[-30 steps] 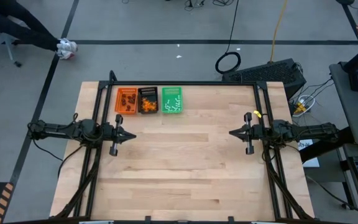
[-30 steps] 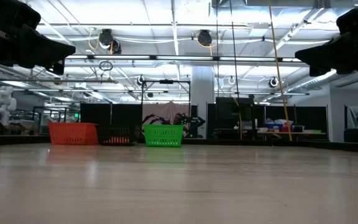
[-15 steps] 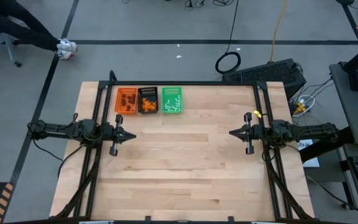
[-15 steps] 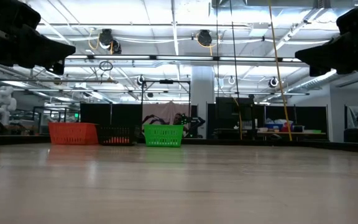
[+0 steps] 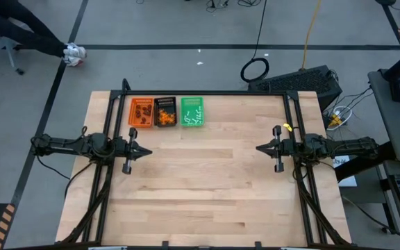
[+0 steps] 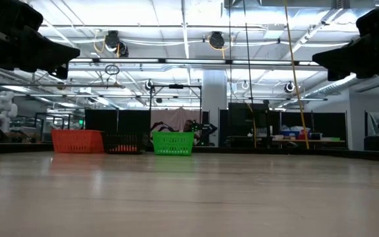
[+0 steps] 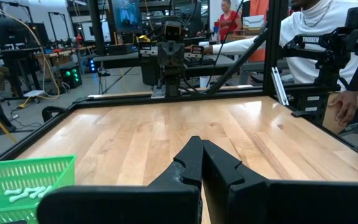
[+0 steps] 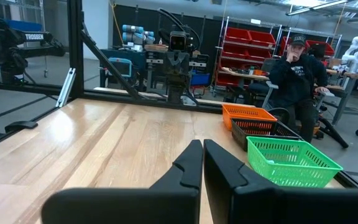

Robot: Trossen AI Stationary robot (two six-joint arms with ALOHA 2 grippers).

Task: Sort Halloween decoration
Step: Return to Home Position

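The left end effector (image 5: 149, 150) hovers over the left side of the counter (image 5: 207, 194). Its two fingers are pressed together with nothing between them, as its own wrist view shows (image 7: 201, 142). The right end effector (image 5: 258, 148) hangs opposite over the right side, its tips pointing at the left one, and it is likewise pressed together and holds nothing (image 8: 202, 143). The Halloween decoration (image 5: 164, 119) lies in three trays set side by side in a row. The row is near the left end effector, off to the side of its tips toward the counter's far edge, and well apart from the right end effector. Dark brown blobs (image 5: 143, 110) fill the orange tray (image 5: 131, 113) and orange blobs (image 5: 166, 115) the black tray (image 5: 165, 102). Thin white sticks (image 5: 194, 118) lie in the green tray (image 5: 192, 102), the tray closest to the right end effector.
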